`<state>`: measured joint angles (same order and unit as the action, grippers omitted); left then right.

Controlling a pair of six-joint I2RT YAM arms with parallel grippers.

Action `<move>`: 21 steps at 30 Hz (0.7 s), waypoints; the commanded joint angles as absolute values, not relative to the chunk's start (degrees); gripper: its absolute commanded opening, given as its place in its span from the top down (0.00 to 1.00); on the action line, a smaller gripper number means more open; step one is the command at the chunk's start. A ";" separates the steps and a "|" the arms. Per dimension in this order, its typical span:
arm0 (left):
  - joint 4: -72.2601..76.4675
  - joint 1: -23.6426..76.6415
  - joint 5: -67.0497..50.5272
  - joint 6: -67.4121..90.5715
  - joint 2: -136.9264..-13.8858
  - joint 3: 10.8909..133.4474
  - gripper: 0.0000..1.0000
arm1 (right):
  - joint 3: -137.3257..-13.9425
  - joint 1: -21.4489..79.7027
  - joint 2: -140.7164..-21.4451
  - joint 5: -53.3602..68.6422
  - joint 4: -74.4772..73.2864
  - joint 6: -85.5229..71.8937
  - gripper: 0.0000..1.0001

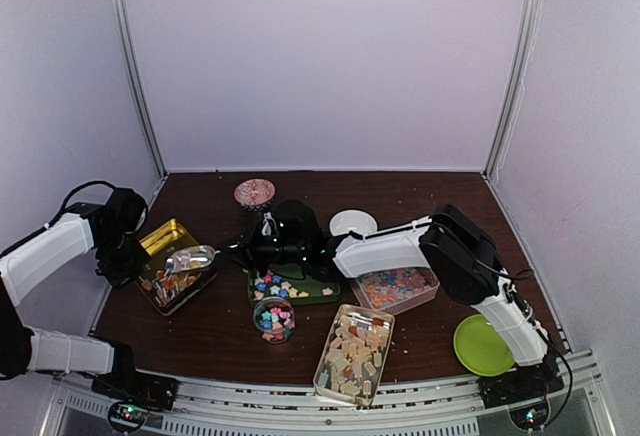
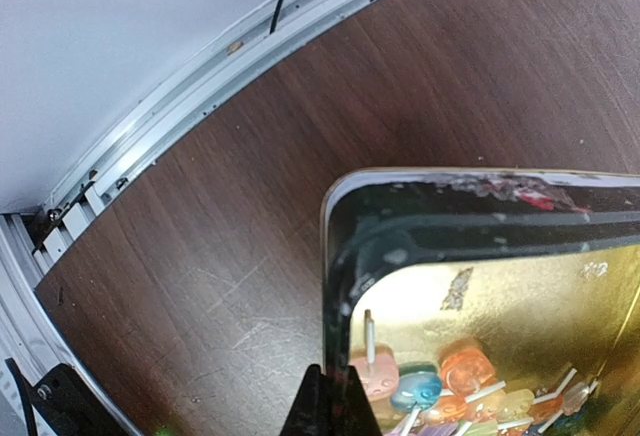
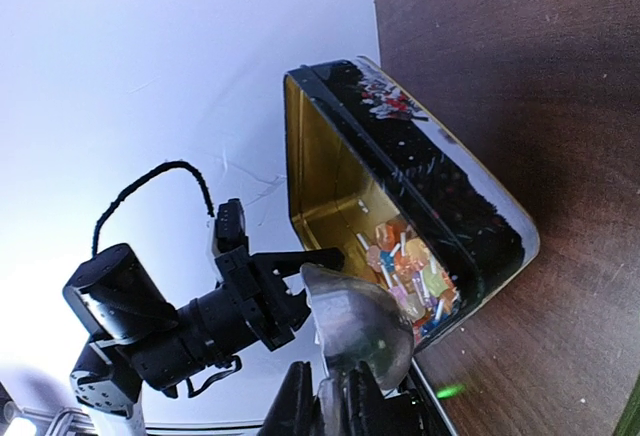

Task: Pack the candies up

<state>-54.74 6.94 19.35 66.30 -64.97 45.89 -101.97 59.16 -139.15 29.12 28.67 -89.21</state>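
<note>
Right gripper [image 3: 332, 403], clamped on scoop [image 3: 355, 321], holds it over tin [image 3: 455, 206]; left gripper [image 2: 328, 406] pinches tin's rim.

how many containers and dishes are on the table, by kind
tins: 1, the gold tin
trays: 1, the green tray
clear tubs: 2, the far tub and the near tub
jars: 1, the glass jar
round dishes: 3, the green plate, the white dish and the pink bowl
total: 8
</note>
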 commanded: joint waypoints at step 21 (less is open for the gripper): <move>-43.22 4.45 9.66 62.84 -85.57 53.74 1.00 | -58.46 56.05 -106.87 33.52 48.11 -85.80 1.00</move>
<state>-47.40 4.91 12.14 63.90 -82.65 50.54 -65.60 57.23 -112.31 32.08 43.03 -87.99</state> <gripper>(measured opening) 0.026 0.088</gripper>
